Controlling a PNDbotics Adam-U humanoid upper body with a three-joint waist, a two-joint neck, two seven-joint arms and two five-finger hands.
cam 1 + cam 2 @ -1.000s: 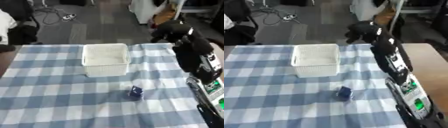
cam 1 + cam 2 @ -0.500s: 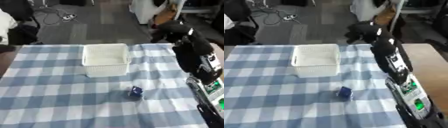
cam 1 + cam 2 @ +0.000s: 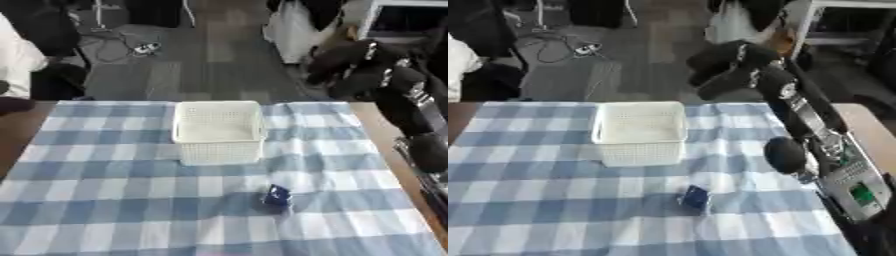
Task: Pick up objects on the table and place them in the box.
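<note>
On the checked cloth of the counter [image 3: 96, 200] sits the white box [image 3: 219, 131], a small blue object [image 3: 277, 196] lying just in front of it. My right hand [image 3: 726, 67] hangs high over the right side, fingers curled, holding nothing.

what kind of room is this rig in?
Likely a lab or office workspace: a checked tablecloth holding a white basket, a power strip with cables on grey floor, and white furniture behind.
</note>
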